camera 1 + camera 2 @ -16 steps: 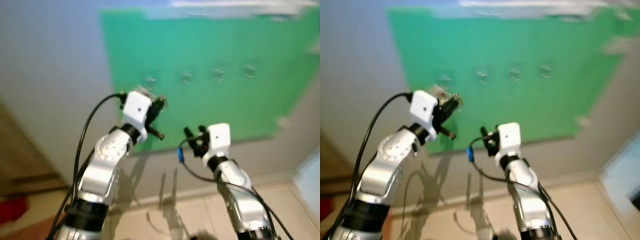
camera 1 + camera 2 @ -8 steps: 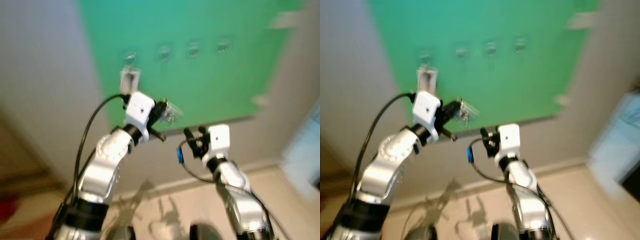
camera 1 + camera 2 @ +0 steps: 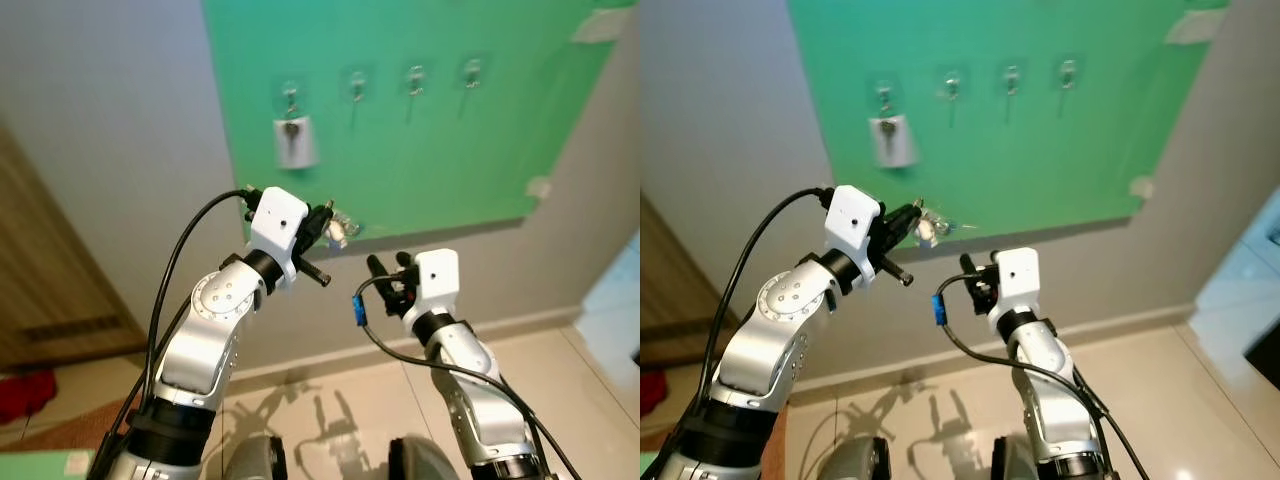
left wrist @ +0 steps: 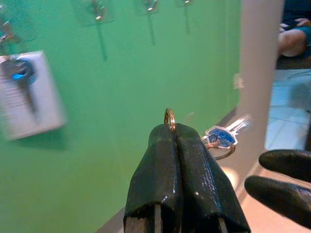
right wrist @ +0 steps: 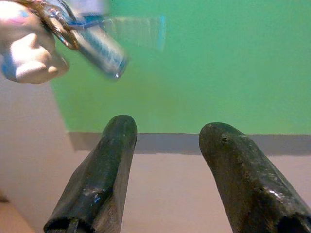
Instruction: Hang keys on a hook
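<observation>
Black fingers, left gripper [image 4: 176, 133]: pressed together on a brass key ring [image 4: 169, 118], raised before the green board [image 3: 420, 150].
Keys [image 4: 221, 136]: hang from that ring just past the fingertips; blue-headed key and a pale charm [image 5: 26, 51] on the bunch, below the row of hooks and not on any of them.
Right gripper [image 5: 167, 170]: fingers spread apart, holding nothing; lifted just beside and below the keys, pointing at the board's lower edge.
Hooks: four in a row across the board's middle.
First hook [image 3: 290, 95]: nearest the robot's left, carries a key with a white tag [image 3: 295, 142].
Second hook [image 3: 356, 82]: bare, above and ahead of the held keys.
Board: fixed to a grey wall [image 3: 110, 120]; its lower edge sits level with the left gripper.
Floor [image 3: 340, 410]: pale tiles, shadows of the arms across them.
</observation>
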You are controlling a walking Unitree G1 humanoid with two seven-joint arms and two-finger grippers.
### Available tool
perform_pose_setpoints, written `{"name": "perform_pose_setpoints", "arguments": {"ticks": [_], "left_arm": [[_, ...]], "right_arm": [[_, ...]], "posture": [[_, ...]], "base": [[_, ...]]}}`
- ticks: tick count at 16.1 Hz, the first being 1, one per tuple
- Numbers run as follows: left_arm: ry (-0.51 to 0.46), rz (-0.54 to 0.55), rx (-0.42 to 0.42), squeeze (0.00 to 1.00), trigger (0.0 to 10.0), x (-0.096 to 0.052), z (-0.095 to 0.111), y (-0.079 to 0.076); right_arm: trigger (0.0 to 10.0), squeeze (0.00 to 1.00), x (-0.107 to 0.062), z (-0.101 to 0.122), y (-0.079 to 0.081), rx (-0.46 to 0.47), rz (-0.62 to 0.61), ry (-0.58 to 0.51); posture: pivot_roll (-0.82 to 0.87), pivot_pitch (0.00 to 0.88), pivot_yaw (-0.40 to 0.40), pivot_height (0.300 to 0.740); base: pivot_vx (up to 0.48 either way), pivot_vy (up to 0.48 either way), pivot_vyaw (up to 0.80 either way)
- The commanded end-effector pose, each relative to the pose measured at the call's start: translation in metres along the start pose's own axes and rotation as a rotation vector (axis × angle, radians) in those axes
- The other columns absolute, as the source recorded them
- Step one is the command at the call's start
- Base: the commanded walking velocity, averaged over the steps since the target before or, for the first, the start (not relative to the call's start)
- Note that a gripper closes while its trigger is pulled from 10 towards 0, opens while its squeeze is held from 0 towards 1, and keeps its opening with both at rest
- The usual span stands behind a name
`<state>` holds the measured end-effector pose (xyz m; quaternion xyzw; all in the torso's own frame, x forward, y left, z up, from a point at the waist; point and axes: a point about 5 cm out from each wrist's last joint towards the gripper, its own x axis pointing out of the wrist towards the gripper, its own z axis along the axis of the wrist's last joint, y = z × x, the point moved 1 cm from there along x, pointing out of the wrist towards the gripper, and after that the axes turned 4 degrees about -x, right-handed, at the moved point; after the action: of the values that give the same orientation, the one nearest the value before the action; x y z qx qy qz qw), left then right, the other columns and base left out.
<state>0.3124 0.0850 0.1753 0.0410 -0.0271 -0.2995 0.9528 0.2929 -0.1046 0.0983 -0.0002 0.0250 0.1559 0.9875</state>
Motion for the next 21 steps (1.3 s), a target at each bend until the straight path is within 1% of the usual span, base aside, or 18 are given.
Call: {"name": "perform_pose_setpoints", "arguments": {"ticks": [1, 2, 4, 7, 12, 15, 19, 21], "left_arm": [[-0.017, -0.020, 0.008, 0.00, 0.0, 0.0007, 0.0062, -0.0023], [-0.017, -0.024, 0.008, 0.00, 0.0, 0.0007, 0.0063, -0.0029], [-0.019, -0.046, 0.007, 0.00, 0.0, 0.0006, 0.0068, -0.0061], [-0.012, -0.045, 0.002, 0.00, 0.0, 0.0009, 0.0057, -0.0058], [-0.003, -0.050, 0.025, 0.00, 0.0, 0.0033, 0.0058, -0.0065], [-0.007, -0.054, 0.041, 0.00, 0.0, 0.0040, 0.0065, -0.0068], [-0.013, -0.061, 0.031, 0.00, 0.0, 0.0044, 0.0071, -0.0079], [-0.018, -0.078, 0.032, 0.00, 0.0, 0.0041, 0.0086, -0.0105]], "right_arm": [[10.0, 0.00, 0.0021, 0.0055, 0.0014, 0.010, 0.000, -0.023], [10.0, 0.00, 0.0021, 0.0055, 0.0014, 0.011, -0.001, -0.024], [10.0, 0.00, 0.0020, 0.0054, 0.0013, 0.012, -0.004, -0.026], [10.0, 0.00, 0.0018, 0.0049, 0.0005, 0.011, -0.006, -0.025], [10.0, 0.00, 0.0024, 0.0052, 0.0018, 0.007, 0.005, -0.031], [10.0, 0.00, 0.0030, 0.0041, 0.0033, 0.003, 0.006, -0.027], [10.0, 0.00, 0.0030, 0.0038, 0.0033, -0.001, 0.010, -0.025], [10.0, 0.00, 0.0033, 0.0043, 0.0035, -0.004, 0.012, -0.030]], "posture": [[-0.08, 0.000, 0.066, 0.709], [-0.08, 0.000, 0.066, 0.714], [-0.08, 0.000, 0.068, 0.739], [-0.08, 0.000, 0.067, 0.740], [-0.08, 0.000, 0.066, 0.740], [-0.08, 0.000, 0.067, 0.740], [-0.08, 0.000, 0.064, 0.740], [-0.08, 0.000, 0.065, 0.740]], "base": [[0.000, 0.000, 0.00], [0.000, 0.000, 0.00], [0.000, 0.000, 0.00], [0.000, 0.000, 0.00], [0.000, 0.000, 0.00], [0.459, 0.000, 0.00], [0.345, -0.327, 0.00], [0.000, 0.000, 0.00]]}}
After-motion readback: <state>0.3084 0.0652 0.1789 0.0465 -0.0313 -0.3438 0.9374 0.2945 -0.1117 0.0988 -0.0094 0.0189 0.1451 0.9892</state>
